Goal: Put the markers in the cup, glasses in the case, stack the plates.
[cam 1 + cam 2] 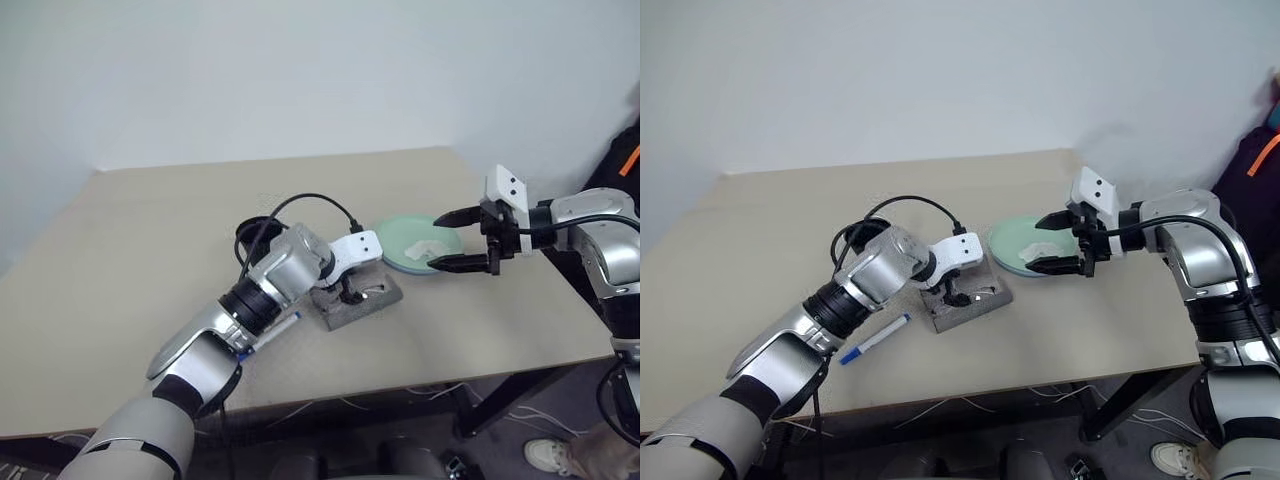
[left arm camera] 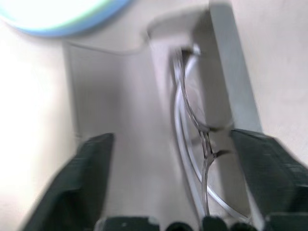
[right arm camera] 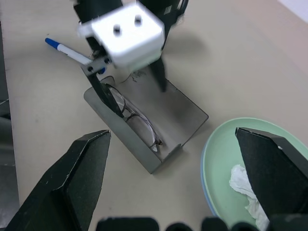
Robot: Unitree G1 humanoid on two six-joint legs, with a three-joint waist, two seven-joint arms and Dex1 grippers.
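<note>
The glasses [image 3: 139,126] lie inside the open case [image 3: 185,113], just below the left tool [image 3: 130,94], whose fingers are spread and empty. The plates [image 3: 226,159] look stacked beneath the spread, empty right tool [image 1: 462,240], with a tissue [image 3: 248,195] on top. A blue-capped marker [image 1: 873,339] lies on the worktop [image 1: 130,260] behind the left tool, not yet in the cup [image 1: 862,232].

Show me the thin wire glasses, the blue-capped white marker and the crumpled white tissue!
thin wire-framed glasses [image 3: 139,126], right wrist view, on the bridge between the lenses.
white marker with blue cap [image 1: 874,339], right eye view, mid-barrel.
crumpled white tissue [image 3: 246,192], right wrist view, on its middle folds.
</note>
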